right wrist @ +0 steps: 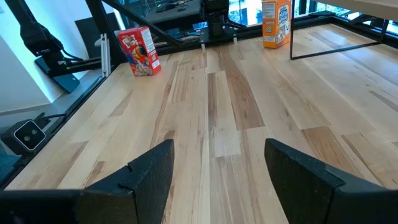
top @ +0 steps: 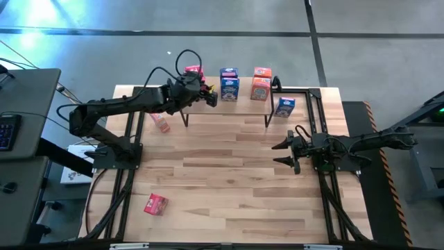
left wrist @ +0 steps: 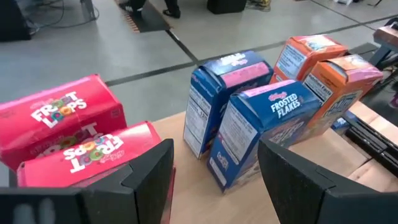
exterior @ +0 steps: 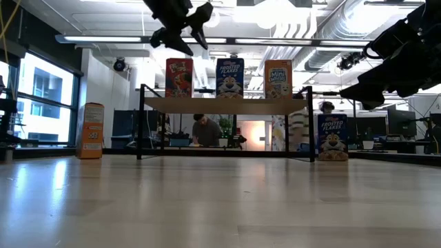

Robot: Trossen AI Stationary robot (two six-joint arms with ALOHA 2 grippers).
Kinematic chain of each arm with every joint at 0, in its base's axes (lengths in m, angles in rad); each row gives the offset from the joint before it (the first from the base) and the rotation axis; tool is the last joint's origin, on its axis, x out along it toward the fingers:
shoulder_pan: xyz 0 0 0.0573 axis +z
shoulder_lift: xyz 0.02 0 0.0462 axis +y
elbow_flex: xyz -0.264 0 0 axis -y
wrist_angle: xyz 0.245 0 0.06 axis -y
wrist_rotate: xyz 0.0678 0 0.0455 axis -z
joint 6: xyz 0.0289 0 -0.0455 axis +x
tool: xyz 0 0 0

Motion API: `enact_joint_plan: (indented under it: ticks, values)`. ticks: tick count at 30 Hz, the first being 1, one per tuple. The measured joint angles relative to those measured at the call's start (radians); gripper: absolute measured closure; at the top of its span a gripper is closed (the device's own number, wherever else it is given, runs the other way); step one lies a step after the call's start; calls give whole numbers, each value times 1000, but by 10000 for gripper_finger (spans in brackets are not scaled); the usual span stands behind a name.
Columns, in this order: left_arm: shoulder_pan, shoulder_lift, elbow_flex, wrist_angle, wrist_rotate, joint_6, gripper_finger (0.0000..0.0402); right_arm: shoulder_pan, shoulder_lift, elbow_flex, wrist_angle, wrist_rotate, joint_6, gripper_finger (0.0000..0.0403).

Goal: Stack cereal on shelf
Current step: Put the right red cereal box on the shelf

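The red Froot Loops box (top: 155, 204) stands upright near the table's front-left edge, open planks all round it. The right gripper (top: 286, 153) hangs mid-table, fingers spread, empty. The left gripper (top: 210, 96) hovers above the shelf (top: 229, 106), fingers apart, gripping nothing, over the paired red, blue and orange boxes. A Frosted Flakes box (top: 284, 107) stands just beside the shelf's right leg.

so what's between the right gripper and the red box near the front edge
Nothing: in the right wrist view only bare tabletop runs from the open right gripper to the red box. The high view agrees.
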Motion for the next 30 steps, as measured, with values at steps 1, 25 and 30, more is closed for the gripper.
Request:
enact_joint_plan:
  ticks: [1, 25, 30]
  values:
    - [0, 0, 0, 3, 0, 1, 179, 0, 0, 0, 0, 0, 0, 159]
    - [3, 52, 0, 25, 29, 16, 179, 0, 0, 0, 0, 0, 0, 159]
    - [3, 52, 0, -4, 14, -7, 179, 0, 0, 0, 0, 0, 0, 159]
